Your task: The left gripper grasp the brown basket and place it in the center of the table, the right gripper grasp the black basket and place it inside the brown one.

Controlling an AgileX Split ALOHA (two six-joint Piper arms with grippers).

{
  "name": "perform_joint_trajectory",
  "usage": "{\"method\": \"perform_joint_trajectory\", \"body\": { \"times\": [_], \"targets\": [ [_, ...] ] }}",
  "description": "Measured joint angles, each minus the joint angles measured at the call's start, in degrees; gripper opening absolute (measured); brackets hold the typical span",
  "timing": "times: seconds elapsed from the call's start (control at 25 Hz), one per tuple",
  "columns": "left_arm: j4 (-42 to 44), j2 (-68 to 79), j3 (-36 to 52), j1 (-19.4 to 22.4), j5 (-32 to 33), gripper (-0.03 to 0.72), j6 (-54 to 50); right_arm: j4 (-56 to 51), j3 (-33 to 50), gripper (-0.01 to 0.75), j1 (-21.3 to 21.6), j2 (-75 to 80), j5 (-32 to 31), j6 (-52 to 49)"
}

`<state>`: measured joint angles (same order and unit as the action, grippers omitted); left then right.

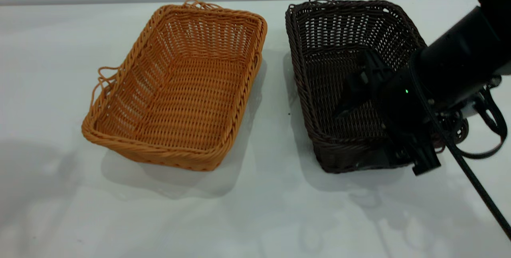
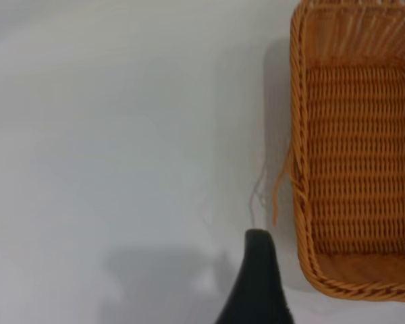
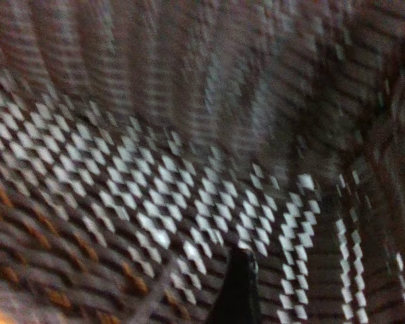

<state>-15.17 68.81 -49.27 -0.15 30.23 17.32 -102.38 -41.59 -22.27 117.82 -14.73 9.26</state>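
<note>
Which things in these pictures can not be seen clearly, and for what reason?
- Right end effector, exterior view: its own arm covers the near right corner of the black basket, so any grip is hidden.
- Right wrist view: only blurred dark weave and one fingertip.
- Left end effector, left wrist view: one fingertip shows beside the brown basket; the rest is cut off by the edge.

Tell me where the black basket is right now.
In the exterior view the black basket sits on the table at right, beside the brown basket, with the right gripper over it.
</note>
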Motion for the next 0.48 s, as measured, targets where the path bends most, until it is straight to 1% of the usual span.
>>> {"method": "perform_joint_trajectory", "body": {
  "times": [0.16,0.24,0.48],
  "targets": [
    [-0.94,6.77,-3.05,0.00,0.23,0.549,0.00,-0.31,-0.35,0.584,-0.02,0.63,6.64,-0.58],
    [-1.24,10.80,-4.91,0.00,0.01,0.549,0.51,-0.32,-0.35,0.584,-0.02,0.86,8.94,-0.60],
    [-2.32,24.15,-8.56,-0.17,-3.04,0.549,1.41,-0.43,-0.35,0.584,-0.02,0.86,8.99,-1.20]
  ]
}}
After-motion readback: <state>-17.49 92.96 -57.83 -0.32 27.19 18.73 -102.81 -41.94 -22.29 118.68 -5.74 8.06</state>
